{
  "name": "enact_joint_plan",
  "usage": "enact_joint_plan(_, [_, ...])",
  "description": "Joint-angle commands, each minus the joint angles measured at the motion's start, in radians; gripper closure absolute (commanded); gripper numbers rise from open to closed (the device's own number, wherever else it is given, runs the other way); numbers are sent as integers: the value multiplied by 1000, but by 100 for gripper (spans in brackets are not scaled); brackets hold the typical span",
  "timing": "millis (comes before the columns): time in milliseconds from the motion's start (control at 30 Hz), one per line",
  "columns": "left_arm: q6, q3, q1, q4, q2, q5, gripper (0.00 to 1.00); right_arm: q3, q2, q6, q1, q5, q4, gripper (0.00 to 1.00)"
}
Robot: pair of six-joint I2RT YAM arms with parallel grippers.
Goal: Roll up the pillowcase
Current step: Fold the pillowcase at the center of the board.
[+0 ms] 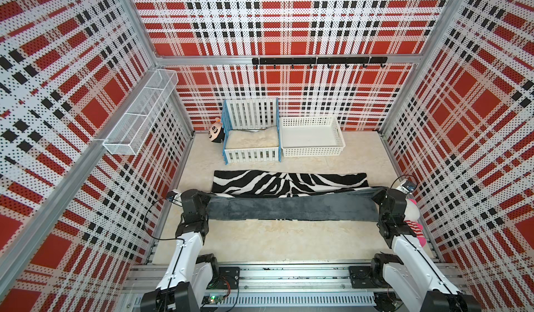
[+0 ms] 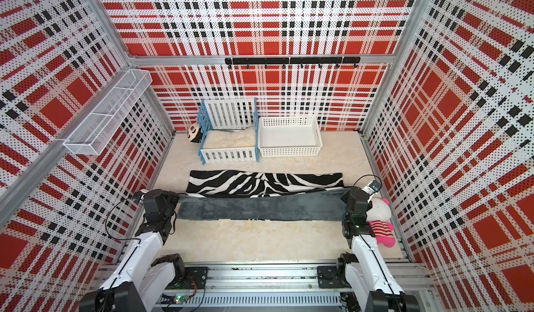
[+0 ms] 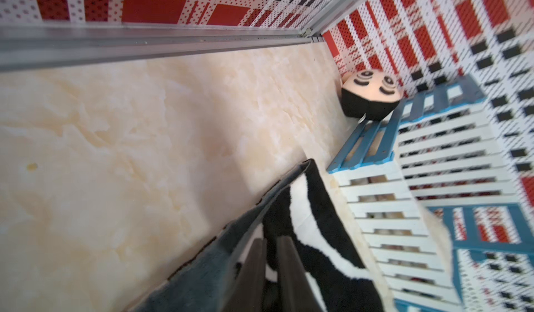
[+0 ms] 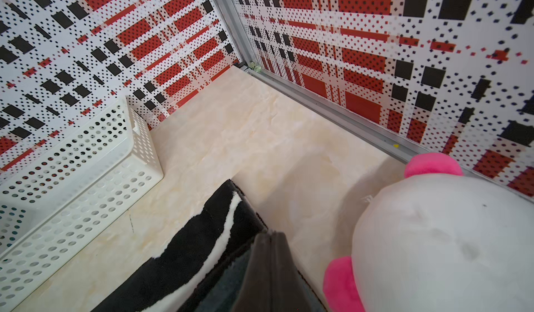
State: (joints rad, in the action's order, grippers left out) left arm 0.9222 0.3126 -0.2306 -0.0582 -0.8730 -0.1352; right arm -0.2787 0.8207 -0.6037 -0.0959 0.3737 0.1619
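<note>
We find the pillowcase (image 1: 289, 206) lying across the middle of the table (image 1: 274, 238), stretched between the two arms from near the left edge to near the right edge. The task appears to be at an early stage. A dark grey band on the near side is the lower layer, lying flat, while a zebra-striped band on the far side is being folded over toward it. We judge this to be one loose turn at most, so most of the rolling toward the near edge remains. The left gripper (image 3: 271, 239) sits at the left end, its fingers (image 3: 252, 270) a narrow gap apart. The cloth lies against the outside of one finger, and we see nothing clamped between them. The right gripper (image 4: 270, 235) sits at the right end, just beside the pink-and-white plush toy (image 4: 433, 238). Its fingers (image 4: 260, 267) meet along a thin line with the end of the cloth pinched between them. In both top views the wrists hide the fingers. We cannot count the layers under the zebra-striped band, and both wrist views cut the fingers off at the frame edge.
</note>
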Motion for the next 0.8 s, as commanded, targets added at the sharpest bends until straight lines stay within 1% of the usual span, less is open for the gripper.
enact_joint_plan(0, [13, -3, 18, 17, 42, -24, 54, 9, -34, -16, -11, 54, -39, 68])
enact_joint_plan(33, [15, -1, 22, 33, 55, -31, 49, 2, -42, -18, -11, 57, -52, 61])
enact_joint_plan(67, [20, 3, 28, 50, 70, -41, 45, -6, -53, -20, -10, 58, -79, 52])
enact_joint_plan(133, [29, 16, 40, 111, 98, -64, 41, -27, -73, -30, -11, 63, -131, 43])
enact_joint_plan(200, [29, 23, 62, 156, 132, -100, 41, -50, -97, -42, -11, 46, -183, 32])
enact_joint_plan(300, [24, 24, 71, 167, 166, -133, 41, -79, -114, -33, -11, -5, -225, 30])
enact_joint_plan(367, [18, 36, 73, 167, 156, -136, 43, -103, -104, -16, -11, -33, -239, 29])
enact_joint_plan(433, [3, 49, 78, 166, 131, -130, 45, -144, -64, -1, -11, -55, -277, 29])
enact_joint_plan(500, [-6, 58, 83, 169, 97, -113, 47, -204, 5, 14, -11, -88, -343, 30])
enact_joint_plan(567, [-13, 65, 86, 177, 52, -71, 50, -256, 77, 20, -10, -135, -396, 31])
enact_joint_plan(667, [-29, 104, 93, 254, -40, -16, 53, -311, 164, 4, -10, -162, -473, 34])
enact_joint_plan(767, [-46, 130, 91, 347, -103, 5, 56, -332, 199, 4, -8, -163, -507, 34])
